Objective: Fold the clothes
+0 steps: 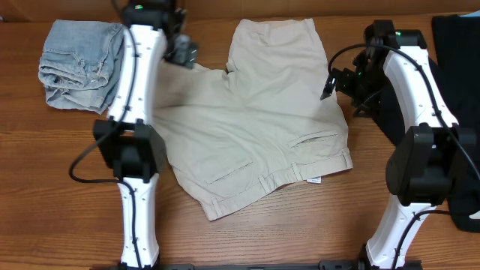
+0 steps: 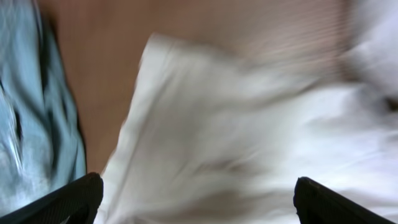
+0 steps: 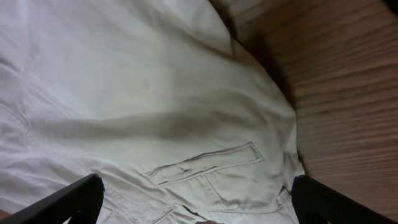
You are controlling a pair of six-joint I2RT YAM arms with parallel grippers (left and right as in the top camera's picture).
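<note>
we've got khaki shorts (image 1: 255, 112) spread mid surface (image 1: 60, 187) | jeans (image 1: 79, 64) bunched far left | left tool (image 2: 198, 186) wide open, empty | right tool (image 3: 198, 183) too

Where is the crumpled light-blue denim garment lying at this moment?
Overhead view: the denim garment lies at the wooden table's far left, beside the left arm, apart from the beige shorts spread mid-table.

three garments on one table (image 1: 45, 217): one pair of beige shorts (image 1: 255, 112), one bundled blue denim piece (image 1: 79, 64), one dark garment (image 1: 459, 45). two robot arms: left arm (image 1: 136, 82), right arm (image 1: 421, 79).
</note>
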